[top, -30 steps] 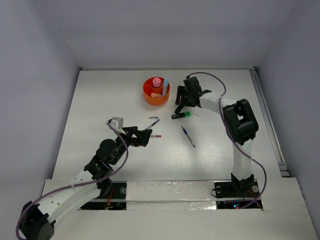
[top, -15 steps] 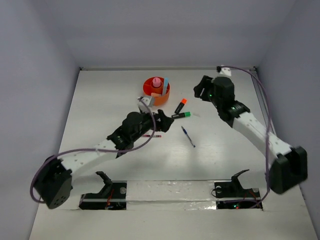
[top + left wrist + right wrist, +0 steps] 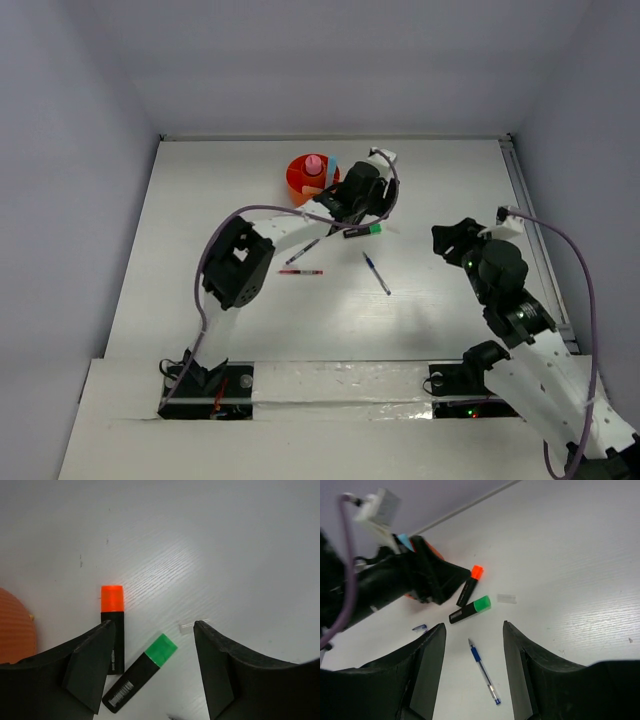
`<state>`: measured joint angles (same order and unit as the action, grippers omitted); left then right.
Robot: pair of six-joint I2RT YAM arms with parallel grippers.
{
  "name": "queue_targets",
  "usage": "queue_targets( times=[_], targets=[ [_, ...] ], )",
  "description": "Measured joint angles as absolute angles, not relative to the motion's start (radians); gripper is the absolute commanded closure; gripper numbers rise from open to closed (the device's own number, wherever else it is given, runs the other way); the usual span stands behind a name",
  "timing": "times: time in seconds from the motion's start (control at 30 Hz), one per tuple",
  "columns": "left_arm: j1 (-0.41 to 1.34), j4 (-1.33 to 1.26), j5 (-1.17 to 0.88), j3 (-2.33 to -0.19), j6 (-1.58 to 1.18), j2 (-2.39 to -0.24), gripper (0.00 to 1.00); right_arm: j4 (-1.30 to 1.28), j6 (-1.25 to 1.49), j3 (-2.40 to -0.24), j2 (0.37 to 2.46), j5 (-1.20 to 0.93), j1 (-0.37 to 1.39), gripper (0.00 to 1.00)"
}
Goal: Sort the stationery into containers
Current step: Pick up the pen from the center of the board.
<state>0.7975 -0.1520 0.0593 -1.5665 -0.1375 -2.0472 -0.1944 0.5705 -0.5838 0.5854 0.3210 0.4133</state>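
The orange cup (image 3: 303, 186) stands at the far middle with a pink bottle-like piece (image 3: 314, 163) inside. My left gripper (image 3: 352, 208) (image 3: 152, 630) hovers open just right of the cup, over two black markers. The orange-capped marker (image 3: 112, 630) lies by the left finger, and the green-capped marker (image 3: 142, 672) (image 3: 365, 230) lies between the jaws, lower down. Neither is gripped. My right gripper (image 3: 448, 242) (image 3: 473, 627) is open and empty, high at the right, looking down on a blue pen (image 3: 484, 672) (image 3: 377, 272). A red pen (image 3: 300, 271) and a dark pen (image 3: 303, 250) lie left of centre.
A small clear cap (image 3: 192, 626) (image 3: 506, 598) lies on the white table just right of the green-capped marker. The left arm stretches across the table's middle toward the cup. A raised rail (image 3: 535, 240) runs along the table's right edge.
The left arm swung from the near left out to the markers beside the cup, its jaws narrowing. The right arm pulled back from the cup to the right and rose.
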Motion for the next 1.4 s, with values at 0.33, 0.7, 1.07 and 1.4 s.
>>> queue_targets(
  times=[0.33,0.7,1.07,1.4],
  targets=[
    [0.794,0.091,0.121,-1.924,-0.042,-2.350,0.40,-0.202,0.553,-0.537,0.506,0.300,0.413,0.45],
    [0.760,0.158,0.135,-1.998,-0.033,-2.416,0.45,-0.191,0.538,-0.493,0.532,0.234,0.413,0.45],
    [0.744,0.195,0.144,-2.064,-0.022,-2.480,0.69,-0.170,0.539,-0.490,0.532,0.212,0.413,0.45],
    [0.744,0.206,0.142,-2.067,0.006,-2.481,1.00,-0.163,0.539,-0.484,0.530,0.213,0.413,0.45]
  ],
)
